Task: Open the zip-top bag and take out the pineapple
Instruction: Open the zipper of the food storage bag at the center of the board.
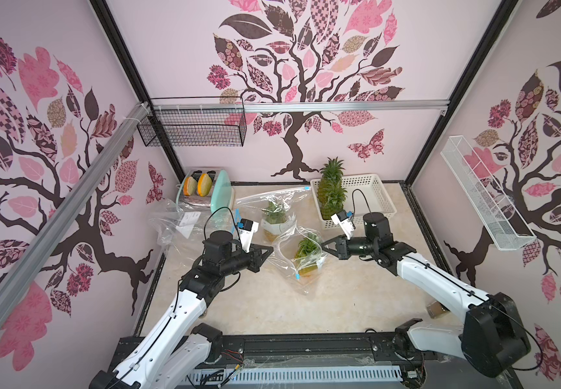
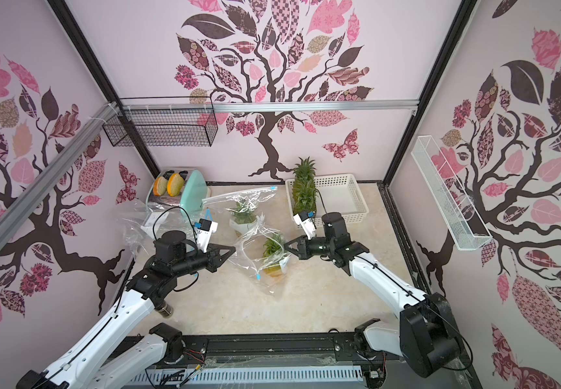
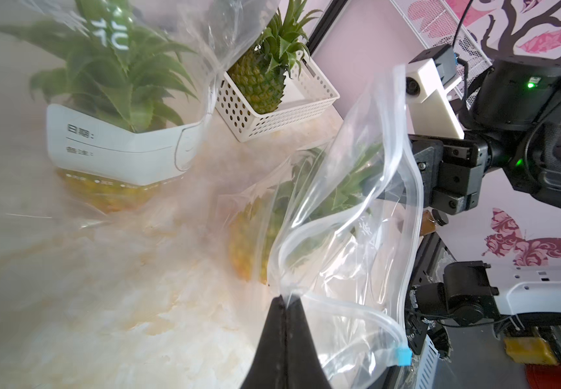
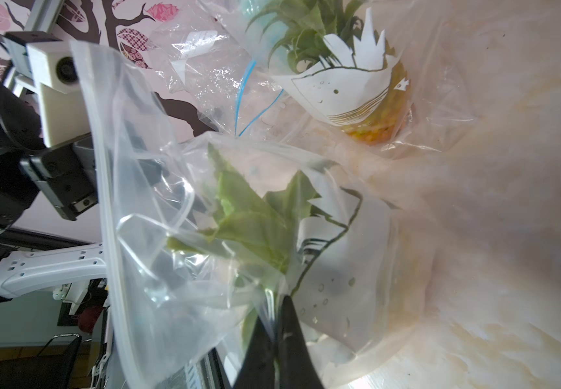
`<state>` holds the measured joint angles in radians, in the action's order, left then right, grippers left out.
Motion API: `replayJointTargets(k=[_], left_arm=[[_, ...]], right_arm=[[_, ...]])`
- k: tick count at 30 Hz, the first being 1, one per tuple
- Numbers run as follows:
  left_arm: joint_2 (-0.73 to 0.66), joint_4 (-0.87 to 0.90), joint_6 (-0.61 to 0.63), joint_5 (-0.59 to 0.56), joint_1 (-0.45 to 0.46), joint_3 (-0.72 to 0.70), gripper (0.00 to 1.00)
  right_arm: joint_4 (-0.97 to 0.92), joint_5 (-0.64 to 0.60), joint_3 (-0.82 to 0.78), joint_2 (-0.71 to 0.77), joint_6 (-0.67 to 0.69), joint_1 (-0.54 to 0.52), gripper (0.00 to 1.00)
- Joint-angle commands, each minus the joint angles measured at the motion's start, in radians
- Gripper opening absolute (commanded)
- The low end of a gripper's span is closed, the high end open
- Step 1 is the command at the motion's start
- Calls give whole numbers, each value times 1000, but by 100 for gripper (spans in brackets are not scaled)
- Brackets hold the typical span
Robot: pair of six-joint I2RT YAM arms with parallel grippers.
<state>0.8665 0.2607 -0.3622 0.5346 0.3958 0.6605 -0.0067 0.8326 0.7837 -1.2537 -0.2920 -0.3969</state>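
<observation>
The zip-top bag sits mid-worktop between my arms, its mouth gaping. The pineapple is inside the bag, crown toward the back wall. My left gripper is clamped on one side of the bag's rim. My right gripper is clamped on the opposite side.

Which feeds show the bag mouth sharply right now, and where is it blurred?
Both top views: sharp, evenly lit, zip-top bag well defined. Left wrist: bag mouth and left hand crisp, table hazy. Right wrist: pineapple leaves soft behind creased film, table washed out.
</observation>
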Motion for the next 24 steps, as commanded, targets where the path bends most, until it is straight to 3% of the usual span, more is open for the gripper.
replayJointTargets(k=[1, 6, 12, 18, 24], left_arm=[[5, -129, -53, 63, 33, -11, 7], [45, -173, -56, 63, 109, 21, 8], [71, -220, -76, 62, 121, 32, 6], [77, -262, -95, 61, 125, 16, 3], [87, -327, -120, 51, 127, -23, 1]], right_arm=[[-10, 91, 41, 9, 33, 5, 13], [-118, 69, 94, 7, 59, -8, 29], [-290, -49, 185, 71, 65, -15, 40], [-549, -232, 376, 99, 117, -104, 43], [-595, -253, 505, 44, 86, -267, 45]])
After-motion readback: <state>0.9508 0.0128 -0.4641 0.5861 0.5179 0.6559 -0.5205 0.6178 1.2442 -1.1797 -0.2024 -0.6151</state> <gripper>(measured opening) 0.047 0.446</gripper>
